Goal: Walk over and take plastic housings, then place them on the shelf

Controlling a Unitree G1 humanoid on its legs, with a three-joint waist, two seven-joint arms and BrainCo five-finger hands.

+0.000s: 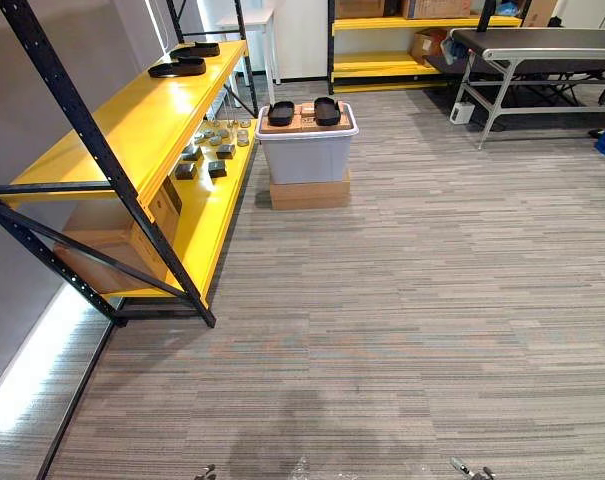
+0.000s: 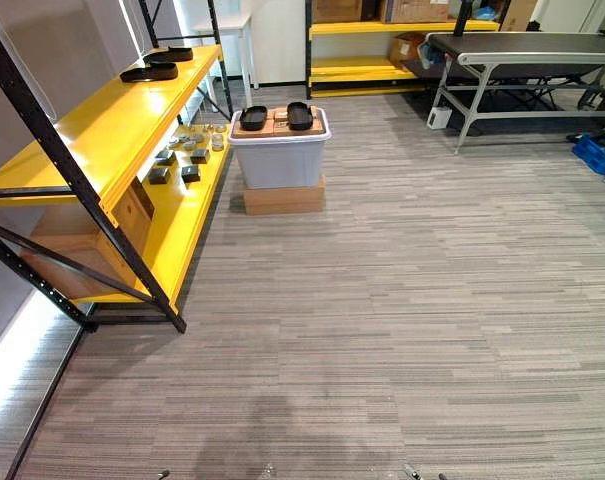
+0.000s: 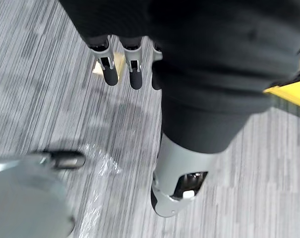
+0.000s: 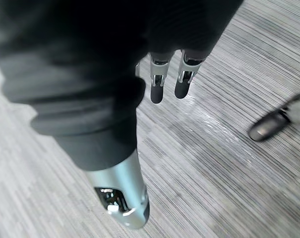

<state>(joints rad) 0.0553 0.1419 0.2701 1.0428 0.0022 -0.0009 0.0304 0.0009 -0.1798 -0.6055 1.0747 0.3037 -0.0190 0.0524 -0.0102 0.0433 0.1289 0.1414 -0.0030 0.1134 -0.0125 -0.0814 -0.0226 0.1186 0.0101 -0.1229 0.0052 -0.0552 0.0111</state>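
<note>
Head views: two black oval housings [image 1: 281, 113] lie atop a grey plastic bin [image 1: 307, 155], and two more on the yellow metal shelf [image 1: 132, 120]. Left wrist: my left hand [image 3: 135, 74] hangs empty, fingers straight, over striped carpet [image 3: 40, 99]. Right wrist: my right hand [image 4: 157, 89] hangs likewise.

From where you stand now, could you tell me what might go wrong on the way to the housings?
The two housings rest on top of the grey bin, which sits on a cardboard box: a clumsy reach could knock them off or shift the stack. The slanted black brace of the yellow shelf reaches the floor beside the path, so an arm might clip it. The left hand and right hand hang open.
</note>
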